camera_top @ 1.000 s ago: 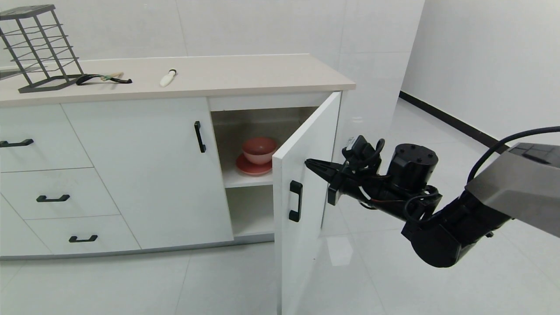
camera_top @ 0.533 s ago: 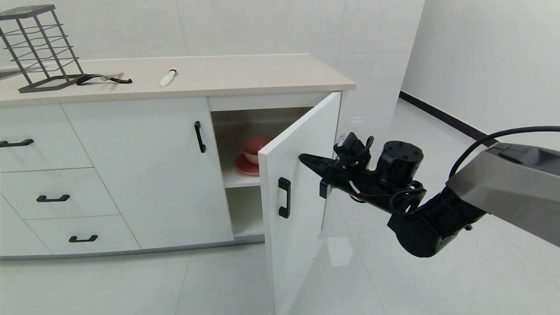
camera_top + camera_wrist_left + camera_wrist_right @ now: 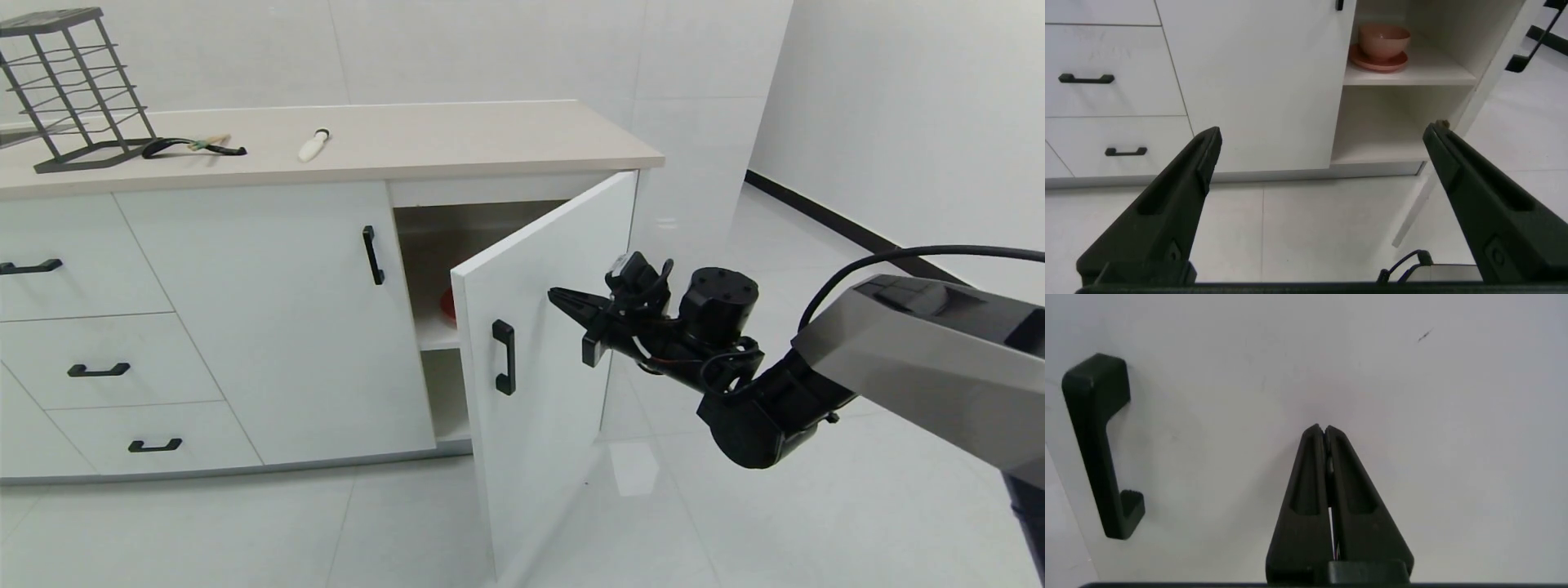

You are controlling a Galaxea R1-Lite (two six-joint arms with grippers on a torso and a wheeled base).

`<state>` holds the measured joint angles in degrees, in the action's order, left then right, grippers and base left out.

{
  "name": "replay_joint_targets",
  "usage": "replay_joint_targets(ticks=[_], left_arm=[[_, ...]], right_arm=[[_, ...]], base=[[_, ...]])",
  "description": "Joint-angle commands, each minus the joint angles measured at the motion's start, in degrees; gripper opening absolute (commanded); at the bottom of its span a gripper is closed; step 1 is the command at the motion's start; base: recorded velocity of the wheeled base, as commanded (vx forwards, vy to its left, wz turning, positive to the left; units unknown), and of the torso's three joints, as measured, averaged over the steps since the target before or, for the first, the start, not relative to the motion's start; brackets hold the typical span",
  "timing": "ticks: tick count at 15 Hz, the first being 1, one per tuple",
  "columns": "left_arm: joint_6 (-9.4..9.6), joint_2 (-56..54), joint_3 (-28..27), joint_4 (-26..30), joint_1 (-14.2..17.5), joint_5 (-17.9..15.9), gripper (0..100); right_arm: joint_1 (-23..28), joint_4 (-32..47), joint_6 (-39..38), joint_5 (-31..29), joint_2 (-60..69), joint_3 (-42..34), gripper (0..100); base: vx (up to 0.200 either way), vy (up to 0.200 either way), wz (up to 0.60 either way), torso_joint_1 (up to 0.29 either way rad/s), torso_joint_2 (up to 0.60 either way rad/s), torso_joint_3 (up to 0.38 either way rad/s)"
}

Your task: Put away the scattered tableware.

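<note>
Against the outer face of the partly open cabinet door (image 3: 563,237) rests the tip of the right gripper (image 3: 557,296), fingers pressed together with nothing between them. Its arm stretches nearly level from the robot's right. The black door handle (image 3: 504,368) sits just beside the tip, toward the door's free edge. Behind the door, the pink plate (image 3: 446,306) shows only as a sliver. Beyond the spread, empty left gripper (image 3: 1323,135), the pink bowl (image 3: 1384,38) sits on that plate on the upper shelf (image 3: 1429,75).
</note>
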<state>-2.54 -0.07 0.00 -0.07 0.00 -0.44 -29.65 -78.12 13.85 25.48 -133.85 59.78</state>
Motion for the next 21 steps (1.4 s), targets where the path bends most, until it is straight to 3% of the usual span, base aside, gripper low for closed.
replay_joint_targets(ticks=[1,11,14,16,19,21], left_arm=[[-0.01,0.1,0.0,0.0,0.0,0.0,100],[-0.01,0.1,0.0,0.0,0.0,0.0,100],[-0.01,0.1,0.0,0.0,0.0,0.0,100],[-0.01,0.1,0.0,0.0,0.0,0.0,100],[-0.1,0.1,0.0,0.0,0.0,0.1,100],[-0.1,0.1,0.0,0.0,0.0,0.1,100]], right_arm=[[0.0,0.0,0.0,0.0,-1.9,1.3,0],[0.2,-0.1,0.0,0.1,-9.8,10.4,0],[0.7,-0.5,0.0,0.2,-9.1,10.1,0],[1.1,-1.2,0.0,0.2,0.7,0.0,0],[0.9,-1.2,0.0,0.2,22.7,-26.3,0],[3.6,-0.8,-0.3,0.1,40.0,-42.7,0]], base=[[0.0,0.0,0.0,0.0,0.0,0.0],[0.0,0.0,0.0,0.0,0.0,0.0],[0.0,0.0,0.0,0.0,0.0,0.0],[0.0,0.0,0.0,0.0,0.0,0.0],[0.0,0.0,0.0,0.0,0.0,0.0],[0.0,0.0,0.0,0.0,0.0,0.0]])
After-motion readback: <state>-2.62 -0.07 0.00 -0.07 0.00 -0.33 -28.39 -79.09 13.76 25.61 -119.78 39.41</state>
